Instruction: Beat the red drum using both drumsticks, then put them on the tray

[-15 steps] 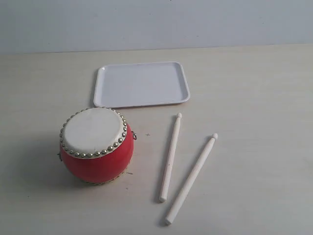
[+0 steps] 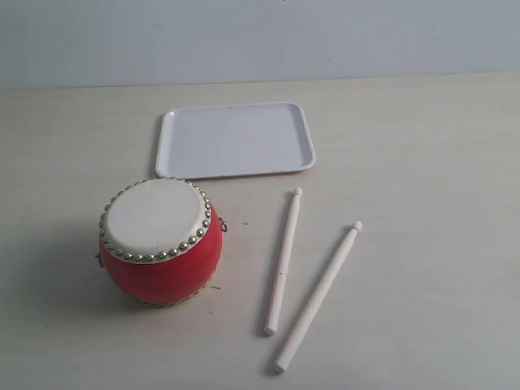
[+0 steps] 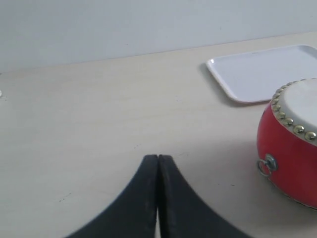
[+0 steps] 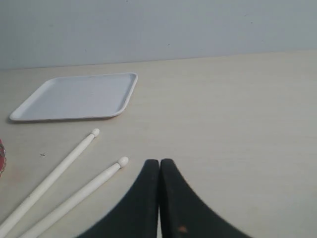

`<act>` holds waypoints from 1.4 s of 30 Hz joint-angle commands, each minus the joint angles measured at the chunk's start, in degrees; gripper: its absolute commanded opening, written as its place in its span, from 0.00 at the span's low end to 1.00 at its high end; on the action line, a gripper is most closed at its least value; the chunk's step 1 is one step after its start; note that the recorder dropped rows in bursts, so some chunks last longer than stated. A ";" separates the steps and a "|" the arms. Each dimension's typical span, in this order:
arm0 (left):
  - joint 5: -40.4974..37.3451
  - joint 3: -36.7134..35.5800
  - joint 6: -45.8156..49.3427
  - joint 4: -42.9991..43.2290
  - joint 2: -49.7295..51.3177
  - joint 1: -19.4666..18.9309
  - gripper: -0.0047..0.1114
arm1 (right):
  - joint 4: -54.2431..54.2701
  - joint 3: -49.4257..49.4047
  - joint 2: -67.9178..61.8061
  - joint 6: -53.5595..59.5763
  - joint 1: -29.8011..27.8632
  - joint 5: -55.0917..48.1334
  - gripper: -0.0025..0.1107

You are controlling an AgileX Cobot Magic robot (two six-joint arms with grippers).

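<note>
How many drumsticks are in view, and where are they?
2. The first drumstick lies on the table right of the drum; the second drumstick lies further right, apart from it. Neither is on the tray. None looks hidden.

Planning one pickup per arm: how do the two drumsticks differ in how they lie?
The inner drumstick lies closer to the red drum and points almost straight at the tray; the outer drumstick slants more. The inner drumstick's bead tip ends nearer the tray than the outer drumstick's. Both lie flat, apart, bead tips toward the tray.
</note>
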State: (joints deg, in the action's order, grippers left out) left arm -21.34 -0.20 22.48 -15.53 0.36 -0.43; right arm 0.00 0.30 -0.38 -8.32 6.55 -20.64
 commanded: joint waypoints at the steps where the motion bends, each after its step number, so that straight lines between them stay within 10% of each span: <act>1: 0.22 0.20 -0.10 0.20 -0.36 -0.20 0.04 | 0.00 -0.30 0.38 0.16 -0.30 0.16 0.02; 15: 28.33 0.20 -1.47 -17.02 -0.36 -0.29 0.04 | 0.00 -0.30 0.38 0.28 -0.30 0.16 0.02; 26: 51.79 8.78 -40.92 -16.05 1.88 -0.18 0.04 | 0.00 -0.30 0.38 0.28 -0.30 0.16 0.02; 36: 47.21 39.05 -61.45 42.44 24.50 -0.18 0.04 | 0.00 -0.30 0.38 0.28 -0.30 0.16 0.02; 42: 43.14 53.89 -114.98 90.34 44.15 -0.18 0.04 | 0.00 -0.30 0.38 0.28 -0.30 0.16 0.02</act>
State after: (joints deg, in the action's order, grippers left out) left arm 21.57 49.00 -64.86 48.62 35.81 -0.43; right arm 0.00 0.30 -0.38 -8.32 6.55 -20.64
